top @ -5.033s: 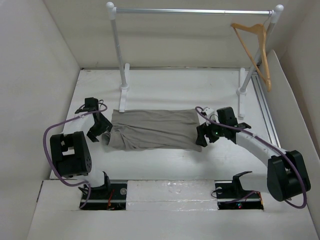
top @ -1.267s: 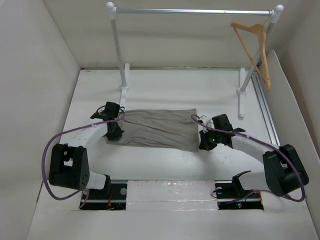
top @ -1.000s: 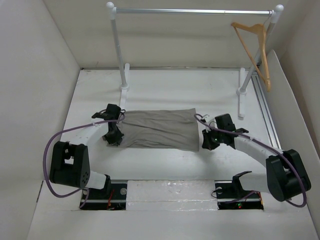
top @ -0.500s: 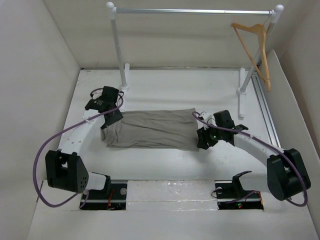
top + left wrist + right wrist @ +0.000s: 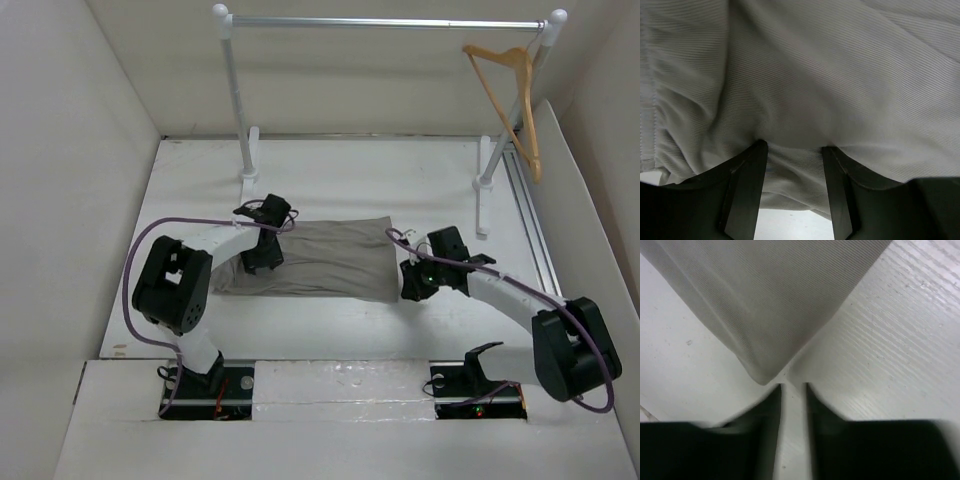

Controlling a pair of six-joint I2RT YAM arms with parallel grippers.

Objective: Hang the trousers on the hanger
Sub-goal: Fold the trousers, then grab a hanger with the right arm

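Note:
The grey-beige trousers (image 5: 320,258) lie folded flat in the middle of the table. My left gripper (image 5: 262,250) is down on their left part. In the left wrist view its fingers (image 5: 747,190) stand apart with a ridge of the cloth (image 5: 815,75) between them, and the gripper (image 5: 792,145) is open. My right gripper (image 5: 412,280) is at the trousers' near right corner. In the right wrist view it (image 5: 793,385) has only a narrow gap and is empty, with the cloth corner (image 5: 770,300) just ahead of its tips. The wooden hanger (image 5: 510,95) hangs at the rail's right end.
The silver rail (image 5: 390,22) on white posts (image 5: 245,120) spans the back of the table. A metal track (image 5: 530,220) runs along the right edge. White walls close in the left and right sides.
My left arm has swung from the trousers' far left end rightward onto the cloth. The right gripper has stayed near the right corner. The trousers lie slightly flatter.

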